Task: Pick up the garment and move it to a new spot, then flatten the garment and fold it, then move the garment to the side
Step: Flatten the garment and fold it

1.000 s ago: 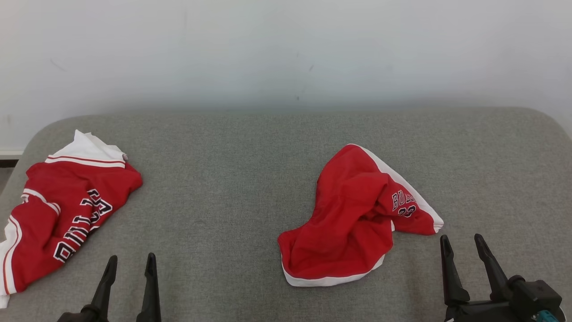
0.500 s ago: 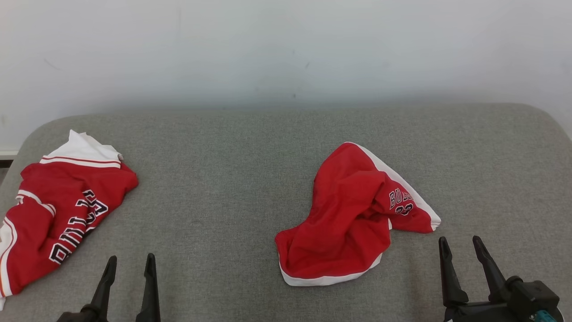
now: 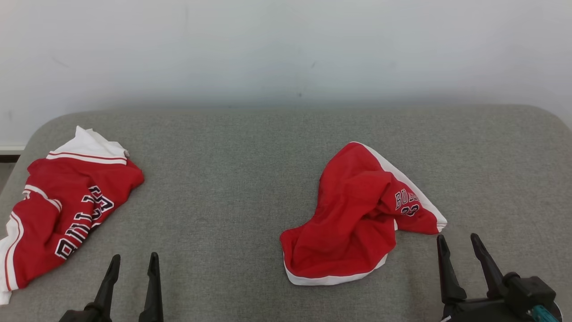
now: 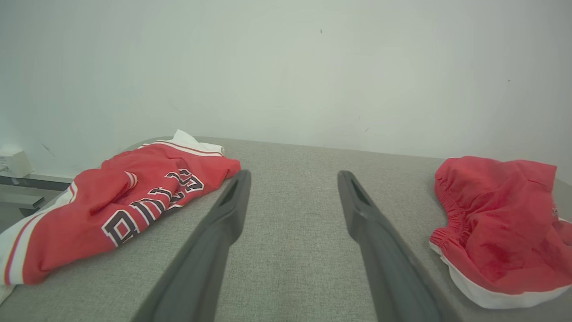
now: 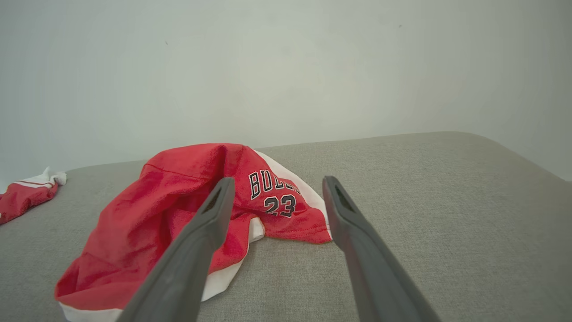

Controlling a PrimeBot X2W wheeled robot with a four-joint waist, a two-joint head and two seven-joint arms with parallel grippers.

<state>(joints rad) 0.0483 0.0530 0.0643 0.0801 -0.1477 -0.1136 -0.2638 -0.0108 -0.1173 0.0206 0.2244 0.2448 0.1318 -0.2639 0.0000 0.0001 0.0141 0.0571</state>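
Observation:
A crumpled red garment (image 3: 353, 223), shorts with white trim and "BULLS 23" lettering, lies right of centre on the grey padded surface (image 3: 232, 179). My right gripper (image 3: 458, 237) stands open just in front of its right corner, not touching it. In the right wrist view the shorts (image 5: 156, 223) lie ahead and left of the open right gripper (image 5: 278, 180). My left gripper (image 3: 135, 257) is open near the front edge, with bare surface between its fingers. In the left wrist view the shorts (image 4: 496, 223) lie to the right of the left gripper (image 4: 293, 174).
A red jersey (image 3: 67, 210) with white trim and black lettering lies crumpled at the far left edge; this jersey (image 4: 120, 201) shows left of my left fingers. A pale wall (image 3: 286, 53) rises behind the surface. The surface's corners are rounded.
The head view has shifted slightly. Both garments and both grippers keep their places, jaws still open.

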